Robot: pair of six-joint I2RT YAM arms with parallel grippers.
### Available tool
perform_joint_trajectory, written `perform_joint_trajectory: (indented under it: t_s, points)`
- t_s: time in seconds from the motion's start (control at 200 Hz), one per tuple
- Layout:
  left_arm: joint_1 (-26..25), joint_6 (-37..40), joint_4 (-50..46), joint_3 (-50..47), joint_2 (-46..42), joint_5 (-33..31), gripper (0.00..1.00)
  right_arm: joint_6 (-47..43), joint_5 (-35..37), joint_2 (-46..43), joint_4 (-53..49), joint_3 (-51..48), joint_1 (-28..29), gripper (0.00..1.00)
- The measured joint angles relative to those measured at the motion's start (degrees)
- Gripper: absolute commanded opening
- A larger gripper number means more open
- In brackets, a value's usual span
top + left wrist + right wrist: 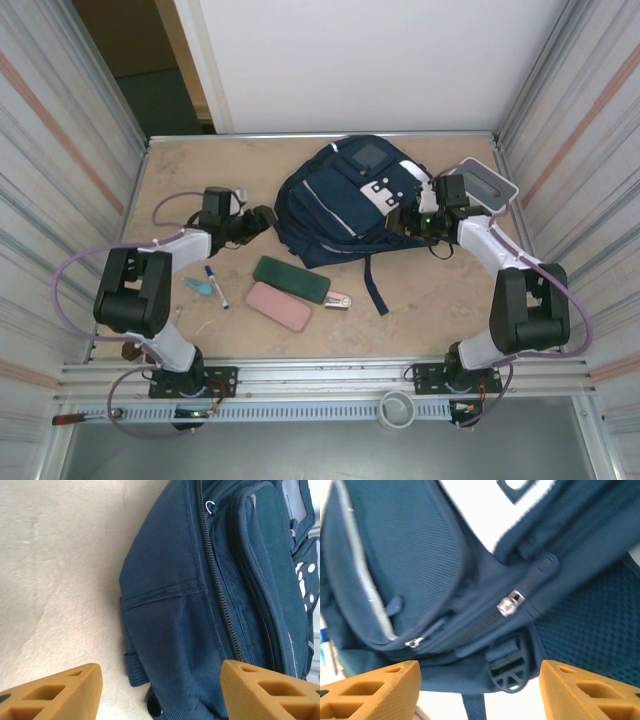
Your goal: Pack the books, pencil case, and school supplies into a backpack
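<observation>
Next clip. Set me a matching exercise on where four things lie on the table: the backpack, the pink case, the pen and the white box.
Things:
1. large navy-blue fabric backpack
2. flat pink oblong case
3. slim white pen with blue cap
4. white box with grey top

Places:
A. left of the dark green oblong case
B. by the right wall, beyond the right gripper
C. between the right gripper and the left gripper
D. just on the near side of the dark green oblong case

Pairs: 1-C, 2-D, 3-A, 4-B
</observation>
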Motion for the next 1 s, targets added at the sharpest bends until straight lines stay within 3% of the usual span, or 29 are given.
perform_joint_trajectory:
  t_s: [0.195, 0.321, 0.556, 0.832, 0.997]
  points:
    - [-2.2, 0.9, -0.4, 5.9, 6.1, 3.2, 0.63, 3.6, 7.2, 3.5, 2.7, 0.1, 0.2, 0.63]
    - [-4.9, 1.3, -0.7, 6.8, 6.8, 4.1, 0.6, 5.7, 7.3, 10.5, 4.5, 4.7, 0.3, 0.63]
    - [-15.1, 2.0, -3.1, 9.3, 6.8, 3.7, 0.59, 7.0, 9.6, 22.3, 6.4, 18.8, 0.8, 0.64]
    - [-32.8, 5.4, -7.7, 20.5, 10.4, 9.0, 0.62, 6.0, 8.4, 33.8, 5.1, 39.5, 1.4, 0.65]
    - [-33.7, 12.3, -9.9, 21.2, 7.2, 10.6, 0.64, 3.6, 7.1, 31.3, 1.6, 39.8, 1.3, 0.67]
